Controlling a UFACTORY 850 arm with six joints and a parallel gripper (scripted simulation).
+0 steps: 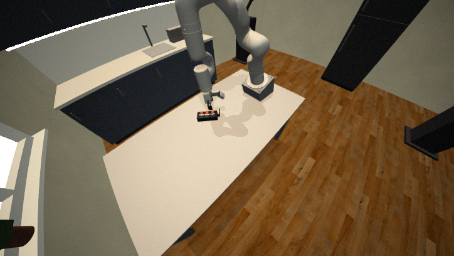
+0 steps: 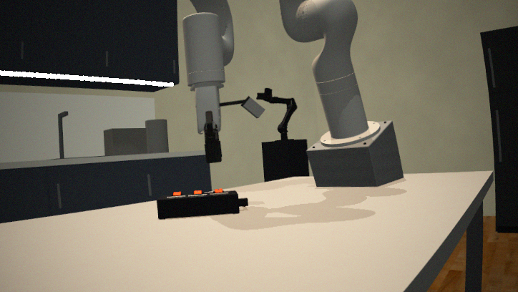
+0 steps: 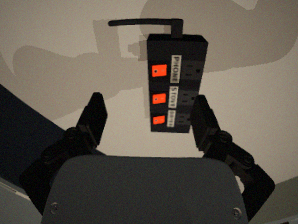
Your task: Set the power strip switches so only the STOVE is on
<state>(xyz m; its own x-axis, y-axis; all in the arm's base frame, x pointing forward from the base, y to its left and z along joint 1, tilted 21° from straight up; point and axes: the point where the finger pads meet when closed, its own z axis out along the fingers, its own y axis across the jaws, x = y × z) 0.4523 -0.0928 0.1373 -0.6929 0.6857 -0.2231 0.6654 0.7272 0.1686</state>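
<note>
The black power strip (image 1: 207, 119) (image 2: 199, 208) (image 3: 172, 46) lies flat on the table, right way up, cord end towards the arm's base. Its orange switches are labelled PHONE (image 1: 212, 112) (image 2: 218, 190) (image 3: 159, 70), nearest the cord, STOVE (image 1: 207, 112) (image 2: 197, 192) (image 3: 159, 98) in the middle, and a third (image 1: 201, 112) (image 2: 177, 193) (image 3: 158, 120) with a blurred label. Which way each switch is tipped cannot be told. My gripper (image 1: 209, 107) (image 2: 213, 161) (image 3: 148, 104) is open and empty above the strip, touching nothing. In the wrist view the right finger borders the strip's outlet side.
The white table (image 1: 177, 171) (image 2: 253, 253) carries the arm's grey base block (image 1: 258, 91) (image 2: 344, 167) beyond the strip's cord end. A short black cord stub (image 3: 142, 22) sticks out of the strip. A kitchen counter (image 1: 95, 76) runs along one side of the table.
</note>
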